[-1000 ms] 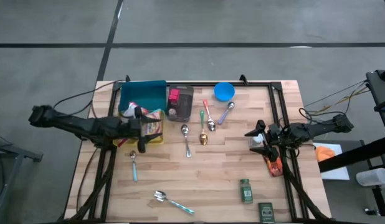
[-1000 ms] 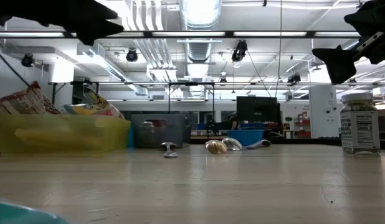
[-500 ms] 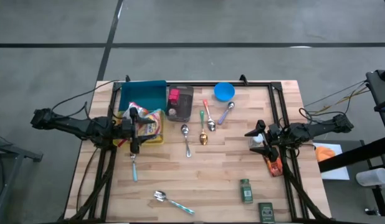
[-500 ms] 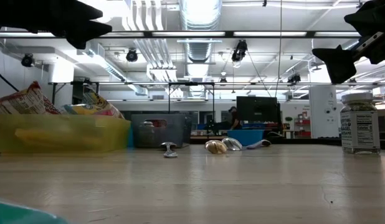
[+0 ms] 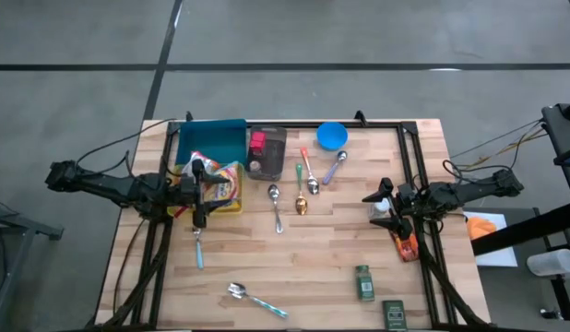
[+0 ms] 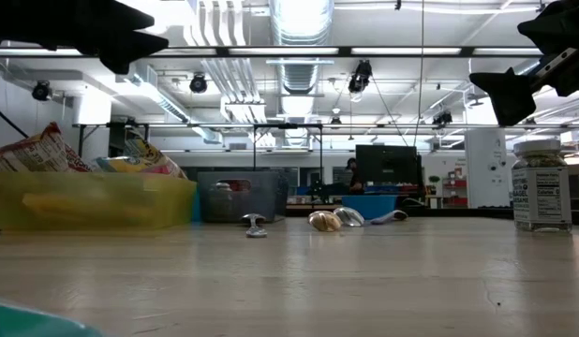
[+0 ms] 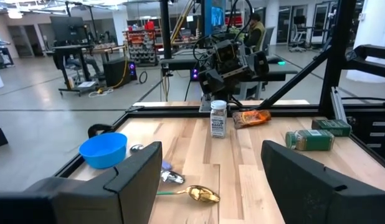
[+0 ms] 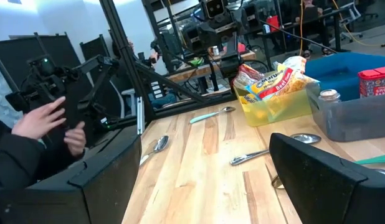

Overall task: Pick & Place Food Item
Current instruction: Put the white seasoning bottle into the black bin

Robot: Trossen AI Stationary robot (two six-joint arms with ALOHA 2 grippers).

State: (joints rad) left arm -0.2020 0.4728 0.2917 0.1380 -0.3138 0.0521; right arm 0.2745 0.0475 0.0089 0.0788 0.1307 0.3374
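Two arms hang above the wooden worktop [image 5: 294,267], both with fingers spread wide and nothing between them. The left gripper [image 5: 200,192] hovers over the near rim of a yellow bin [image 5: 231,205] that sits toward the worktop's left edge. That bin holds the food items: snack bags [image 5: 222,178], one a red-and-yellow packet that sticks up above the rim in the low view. Behind the yellow bin stands a blue bin [image 5: 211,141] at the far left corner, and just beside it a grey bin [image 5: 270,159] with a red box [image 5: 257,142] in it; what else lies in there is hard to make out from above.

The right gripper [image 5: 379,205] waits near the right edge, about halfway along it, above a white-capped jar [image 7: 218,118] and an orange packet [image 5: 406,245] that lies beside the frame rail.

A blue bowl [image 5: 331,136] sits by the far edge, right of centre. Several spoons are scattered in the middle: a gold spoon [image 5: 301,205] with a green handle, a silver spoon [image 5: 276,208], a red-handled one [image 5: 308,172] and a lilac-handled one [image 5: 335,169]. A teal-handled spoon [image 5: 197,243] lies near the left edge, another teal-handled spoon [image 5: 255,298] by the near edge. A green spice jar [image 5: 363,282] lies on its side toward the near right corner, with a dark green box [image 5: 393,314] at the corner itself.

In the right wrist view a person's hand [image 8: 46,120] shows beyond the worktop.
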